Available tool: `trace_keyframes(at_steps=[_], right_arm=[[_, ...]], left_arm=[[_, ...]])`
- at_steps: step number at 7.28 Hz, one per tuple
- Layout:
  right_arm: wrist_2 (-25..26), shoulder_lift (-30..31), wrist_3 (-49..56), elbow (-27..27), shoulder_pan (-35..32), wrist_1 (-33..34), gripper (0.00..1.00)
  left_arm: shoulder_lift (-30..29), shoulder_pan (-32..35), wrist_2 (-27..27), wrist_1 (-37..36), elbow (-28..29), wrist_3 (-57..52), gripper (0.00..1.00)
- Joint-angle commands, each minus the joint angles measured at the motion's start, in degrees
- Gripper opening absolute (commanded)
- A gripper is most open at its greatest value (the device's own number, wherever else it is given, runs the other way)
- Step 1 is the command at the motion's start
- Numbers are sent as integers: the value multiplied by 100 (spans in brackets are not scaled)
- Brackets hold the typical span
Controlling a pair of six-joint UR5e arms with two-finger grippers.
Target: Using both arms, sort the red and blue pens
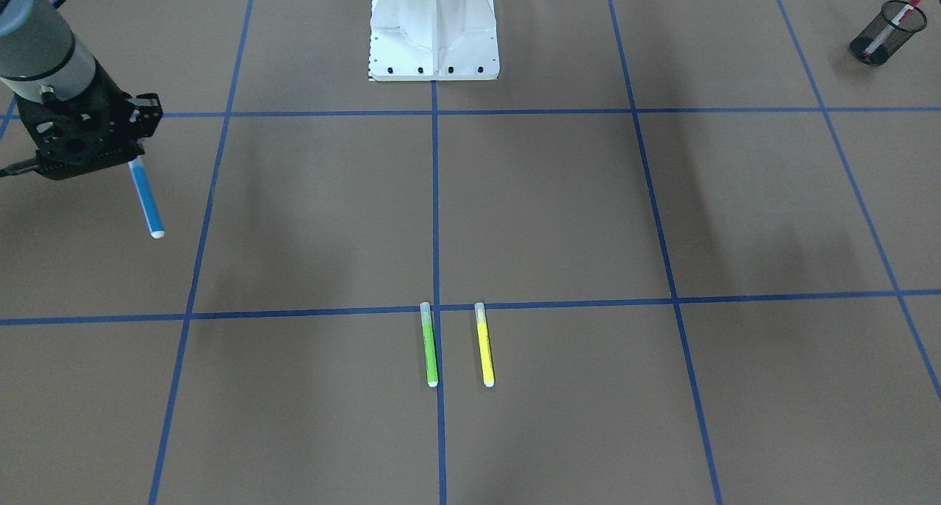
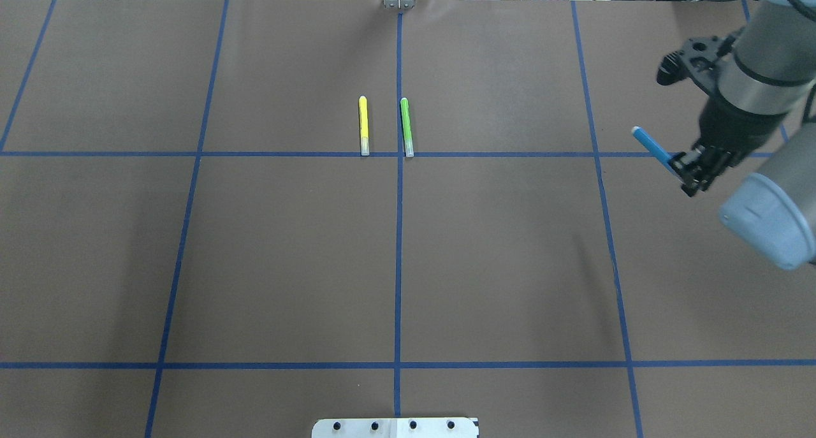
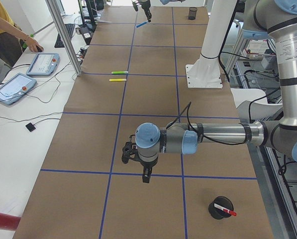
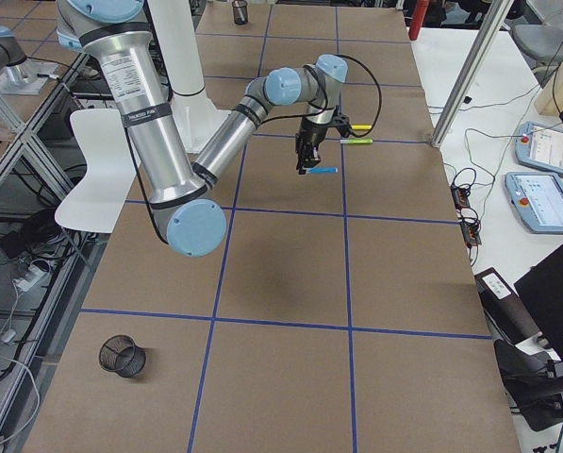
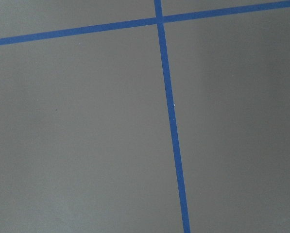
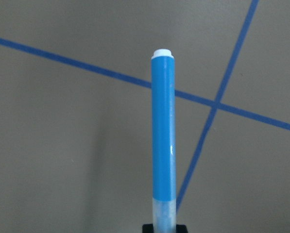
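Note:
My right gripper (image 1: 132,159) is shut on the clear-capped end of the blue highlighter (image 1: 147,200), which hangs above the table with its white end pointing away. The overhead view shows the same gripper (image 2: 685,170) and highlighter (image 2: 650,143) at the right edge. In the right wrist view the blue barrel (image 6: 163,131) sticks straight out over a tape crossing. The red marker (image 1: 893,23) sits in a black mesh cup (image 1: 878,45). My left gripper (image 3: 146,177) shows only in the exterior left view, hovering near that cup (image 3: 221,207); I cannot tell its state.
A green highlighter (image 2: 405,127) and a yellow highlighter (image 2: 363,125) lie side by side at the table's middle. The white pedestal (image 1: 434,34) stands at the robot's edge. A second mesh cup (image 4: 123,357) sits at the right end. A person's hand (image 3: 36,47) rests by tablets.

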State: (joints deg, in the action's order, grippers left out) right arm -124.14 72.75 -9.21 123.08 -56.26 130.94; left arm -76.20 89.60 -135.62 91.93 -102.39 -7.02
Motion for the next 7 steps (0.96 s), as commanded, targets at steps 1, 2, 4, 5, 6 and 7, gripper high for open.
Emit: trace_keyframes(at_steps=[1,2,4,5,6,7], right_arm=[[179,1524,1240,776,-261,186,0],[180,2175,2151,901,-628,177,0],[441,3477,3394,1024,-1105,195,0],[591,4109,3713,1051,-1159,203,0],[984,4655,3899,1034,-1159,221,0],[1188,5104,4083,999,-1159,221,0]], left_arm=[[0,-4,0,1,0,-1,100],[9,-4,0,9,0,-1,100],[44,-4,0,149,0,-1,100],[53,-4,-9,159,0,-1,100],[53,-4,-9,168,-9,-1,100],[53,-4,-9,211,-9,-1,100]])
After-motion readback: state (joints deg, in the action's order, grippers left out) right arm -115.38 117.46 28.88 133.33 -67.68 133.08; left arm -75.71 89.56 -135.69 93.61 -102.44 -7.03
